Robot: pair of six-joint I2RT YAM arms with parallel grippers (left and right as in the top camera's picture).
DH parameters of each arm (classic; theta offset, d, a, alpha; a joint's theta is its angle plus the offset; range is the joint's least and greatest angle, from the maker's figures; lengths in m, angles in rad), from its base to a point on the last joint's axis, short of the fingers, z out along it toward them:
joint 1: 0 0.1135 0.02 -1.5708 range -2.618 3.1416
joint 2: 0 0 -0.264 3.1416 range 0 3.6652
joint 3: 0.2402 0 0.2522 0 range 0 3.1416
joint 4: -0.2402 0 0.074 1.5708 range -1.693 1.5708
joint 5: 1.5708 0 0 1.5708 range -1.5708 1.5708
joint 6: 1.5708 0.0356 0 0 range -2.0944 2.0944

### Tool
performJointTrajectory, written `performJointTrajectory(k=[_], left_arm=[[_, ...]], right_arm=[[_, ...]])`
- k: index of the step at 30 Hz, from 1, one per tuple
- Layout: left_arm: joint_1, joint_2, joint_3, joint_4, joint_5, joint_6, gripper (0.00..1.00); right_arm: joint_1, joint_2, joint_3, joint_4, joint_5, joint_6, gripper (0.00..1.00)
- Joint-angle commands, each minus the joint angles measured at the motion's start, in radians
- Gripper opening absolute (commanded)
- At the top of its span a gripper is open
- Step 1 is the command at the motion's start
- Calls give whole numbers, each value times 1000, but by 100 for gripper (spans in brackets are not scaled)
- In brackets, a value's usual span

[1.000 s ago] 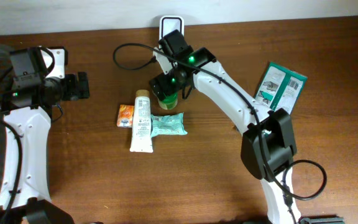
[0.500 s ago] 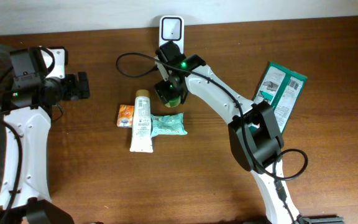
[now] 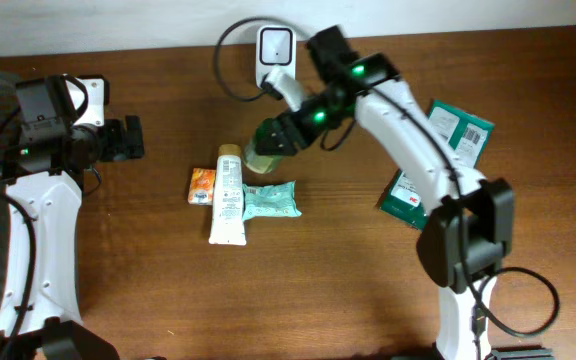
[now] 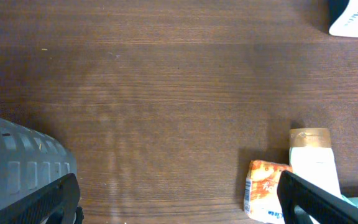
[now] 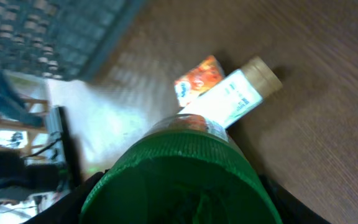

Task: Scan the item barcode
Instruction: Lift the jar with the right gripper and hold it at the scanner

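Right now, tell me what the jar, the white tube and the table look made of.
Jar: ribbed green lid, probably moulded plastic; see-through body, glass or plastic, can't tell.
White tube: smooth, likely soft plastic, tan cap.
Table: dark wood grain, satin; maybe laminate.

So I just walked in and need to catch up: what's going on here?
The right gripper grips the jar by its green lid, tilted, just in front of the scanner. The left gripper hangs open off to the side, holding nothing. A tube, an orange packet and a teal pack lie near the jar.
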Motion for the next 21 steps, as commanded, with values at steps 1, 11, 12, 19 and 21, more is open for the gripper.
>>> performJointTrajectory(k=[1, 11, 12, 19, 21], left_arm=[[3, -2, -1, 1, 11, 13, 99], [3, -2, -1, 1, 11, 13, 99], [3, -2, -1, 1, 11, 13, 99], [3, -2, -1, 1, 11, 13, 99], [3, -2, -1, 1, 11, 13, 99]], right_arm=[[-50, -52, 14, -90, -243, -197, 60], [-33, -51, 13, -68, 386, 72, 59], [-20, -44, 12, -36, 500, 195, 59], [6, 137, 12, -5, 904, 978, 53], [6, 191, 12, -5, 918, 982, 54]])
